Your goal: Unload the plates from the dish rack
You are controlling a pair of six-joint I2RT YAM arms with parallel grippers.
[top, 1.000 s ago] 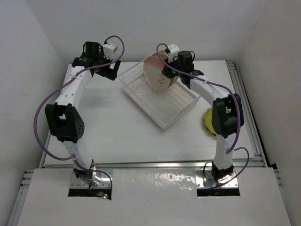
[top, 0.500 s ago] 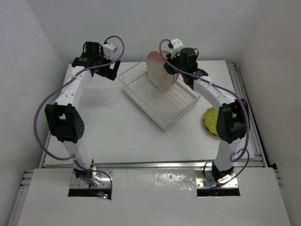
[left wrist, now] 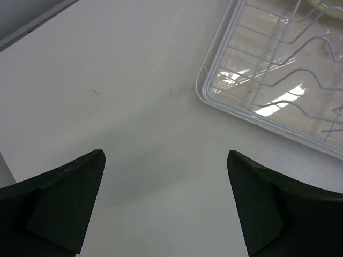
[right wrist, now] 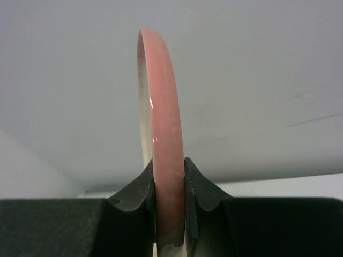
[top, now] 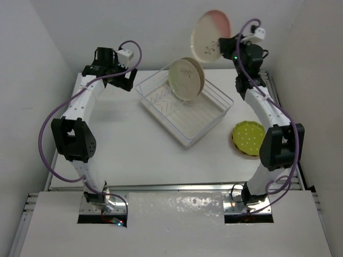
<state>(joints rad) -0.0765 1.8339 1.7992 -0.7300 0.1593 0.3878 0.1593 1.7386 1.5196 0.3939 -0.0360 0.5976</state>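
Observation:
My right gripper [top: 223,45] is shut on the rim of the pale pink plate [top: 211,29] and holds it high in the air, past the far right corner of the dish rack [top: 161,119]. In the right wrist view the pink plate [right wrist: 165,101] stands edge-on between the fingers [right wrist: 140,188]. A beige plate [top: 186,79] stands upright in the rack's far end. A yellow-green dotted plate [top: 250,136] lies flat on the table at the right, with an orange edge showing under it. My left gripper [top: 126,81] hangs open over the table by the rack's left corner [left wrist: 210,99], holding nothing.
The white walls stand close behind and beside the table, and the lifted plate is near the back wall. A metal rail [top: 281,123] runs along the table's right edge. Bare tabletop [left wrist: 134,96] lies under the left gripper [left wrist: 166,156].
The right arm has lifted the pink plate out of the rack, up and to the right. The beige plate stays standing in the rack. The left arm has not moved.

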